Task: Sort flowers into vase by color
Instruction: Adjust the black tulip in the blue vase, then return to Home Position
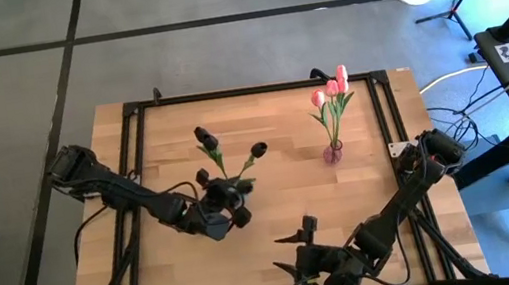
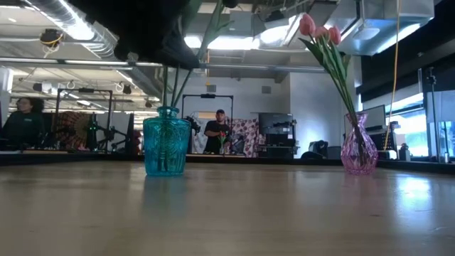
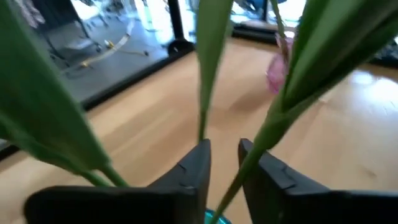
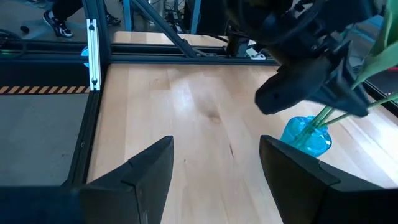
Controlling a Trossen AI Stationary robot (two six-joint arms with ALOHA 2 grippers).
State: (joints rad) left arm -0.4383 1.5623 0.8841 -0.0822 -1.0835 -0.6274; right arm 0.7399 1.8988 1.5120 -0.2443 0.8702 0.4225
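High view: black tulips, no labels

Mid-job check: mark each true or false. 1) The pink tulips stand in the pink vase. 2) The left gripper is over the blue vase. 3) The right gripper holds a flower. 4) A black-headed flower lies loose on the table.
1) True: the pink tulips stand in the pink vase.
2) True: the left gripper hangs over the blue vase, with green stems running into it.
3) False: the right gripper is open and empty, near the table's front edge.
4) False: the black-headed flowers stand in the blue vase.
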